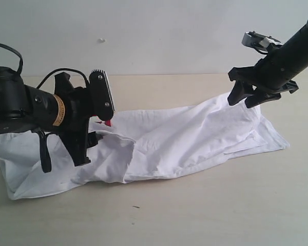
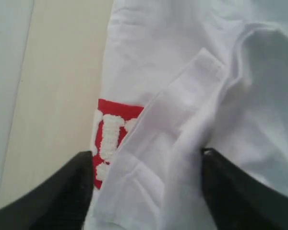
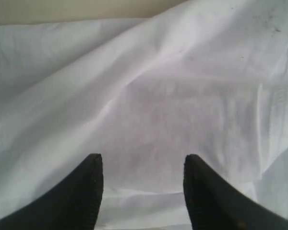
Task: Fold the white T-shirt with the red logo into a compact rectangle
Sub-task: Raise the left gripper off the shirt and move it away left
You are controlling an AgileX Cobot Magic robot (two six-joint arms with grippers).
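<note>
One white T-shirt (image 1: pixel 185 143) lies bunched, long axis left-to-right on the table (image 1: pixel 195 220), one red logo (image 2: pixel 108 139) showing. Left tool (image 2: pixel 146 153) gapes astride a fold; right tool (image 3: pixel 143 157) gapes above.

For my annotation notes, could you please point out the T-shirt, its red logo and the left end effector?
T-shirt (image 1: pixel 185 138): exterior view, middle of cloth.
red logo (image 2: pixel 108 136): left wrist view, visible lettering.
left end effector (image 2: pixel 145 158): left wrist view, between fingertips.

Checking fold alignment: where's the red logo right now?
Exterior view, left side: the red logo peeks from under a folded flap of the white T-shirt, beside the left end effector.
</note>
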